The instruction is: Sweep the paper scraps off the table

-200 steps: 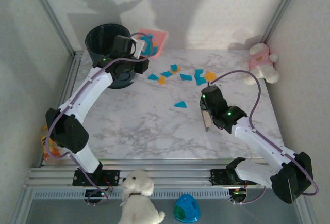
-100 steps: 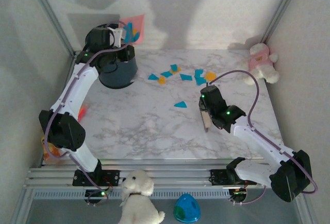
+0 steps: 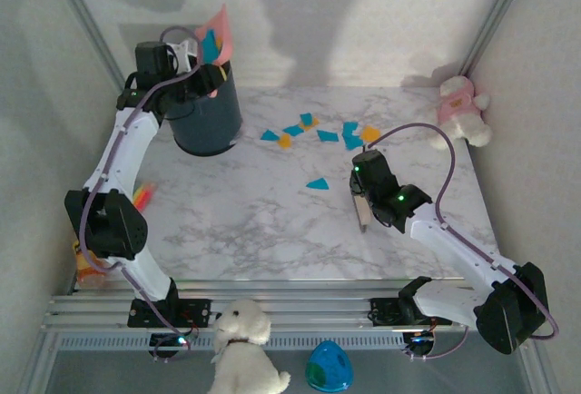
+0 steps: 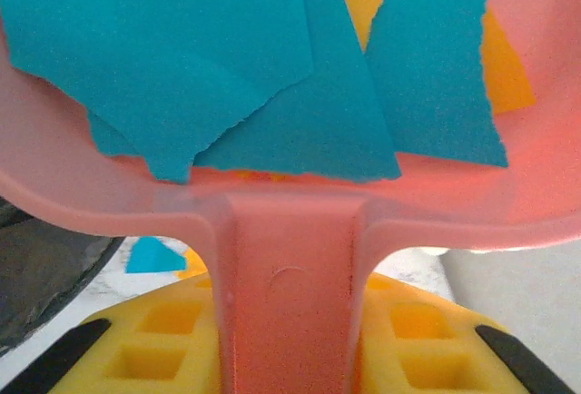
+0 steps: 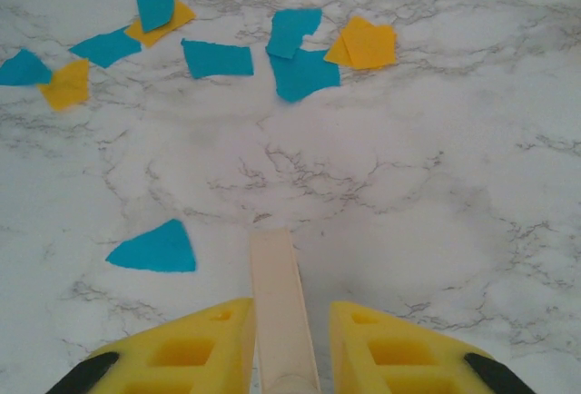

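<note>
Several orange and blue paper scraps (image 3: pixel 318 131) lie at the back middle of the marble table (image 3: pixel 254 221), and one blue scrap (image 3: pixel 317 183) sits apart, nearer. My left gripper (image 3: pixel 186 56) is shut on the handle of a pink dustpan (image 3: pixel 216 33), tipped up steeply over the black bin (image 3: pixel 207 120). In the left wrist view the dustpan (image 4: pixel 290 258) holds blue and orange scraps (image 4: pixel 272 76). My right gripper (image 3: pixel 363 201) is shut on a cream flat stick (image 5: pixel 277 285), low over the table. The lone blue scrap (image 5: pixel 156 249) lies left of its tip, the cluster (image 5: pixel 216 58) farther ahead.
A pink-and-white plush (image 3: pixel 460 108) sits at the table's back right corner. A white plush dog (image 3: pixel 243 339) and a blue egg-shaped toy (image 3: pixel 329 367) lie in front of the rails. Orange items (image 3: pixel 86 267) sit off the left edge.
The left arm has swung the dustpan left and up over the bin, tilting it steeply. The right arm and the scraps on the table have not moved.
</note>
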Controlling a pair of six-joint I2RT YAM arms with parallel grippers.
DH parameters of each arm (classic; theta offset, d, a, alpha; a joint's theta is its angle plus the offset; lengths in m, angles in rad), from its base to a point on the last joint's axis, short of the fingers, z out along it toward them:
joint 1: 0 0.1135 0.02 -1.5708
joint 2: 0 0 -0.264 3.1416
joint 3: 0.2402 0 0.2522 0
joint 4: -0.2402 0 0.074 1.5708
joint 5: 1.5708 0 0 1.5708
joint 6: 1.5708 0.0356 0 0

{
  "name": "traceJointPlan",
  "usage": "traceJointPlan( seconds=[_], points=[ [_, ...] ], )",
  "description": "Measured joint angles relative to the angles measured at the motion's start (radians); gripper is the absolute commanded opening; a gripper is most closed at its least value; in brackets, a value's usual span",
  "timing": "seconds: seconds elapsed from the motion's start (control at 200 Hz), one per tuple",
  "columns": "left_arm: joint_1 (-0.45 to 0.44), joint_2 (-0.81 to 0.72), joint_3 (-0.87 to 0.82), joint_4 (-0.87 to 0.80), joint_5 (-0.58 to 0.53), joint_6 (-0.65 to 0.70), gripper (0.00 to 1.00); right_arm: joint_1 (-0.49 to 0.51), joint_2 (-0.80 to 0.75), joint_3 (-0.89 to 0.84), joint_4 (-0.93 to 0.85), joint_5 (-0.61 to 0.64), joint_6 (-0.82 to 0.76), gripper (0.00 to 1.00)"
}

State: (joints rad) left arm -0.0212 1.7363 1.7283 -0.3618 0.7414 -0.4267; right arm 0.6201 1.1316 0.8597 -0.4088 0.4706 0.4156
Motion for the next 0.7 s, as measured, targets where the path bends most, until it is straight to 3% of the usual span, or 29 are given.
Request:
traceJointPlan(
  seconds=[0.35, 0.701],
  points=[
    [0.038, 0.053, 0.000, 0.108, 0.126, -0.182, 0.00, 0.000, 0.007, 0.009, 0.000, 0.000, 0.000, 0.00],
    [0.055, 0.090, -0.009, 0.217, 0.178, -0.341, 0.00, 0.000, 0.008, 0.010, 0.000, -0.002, 0.000, 0.00]
  ],
)
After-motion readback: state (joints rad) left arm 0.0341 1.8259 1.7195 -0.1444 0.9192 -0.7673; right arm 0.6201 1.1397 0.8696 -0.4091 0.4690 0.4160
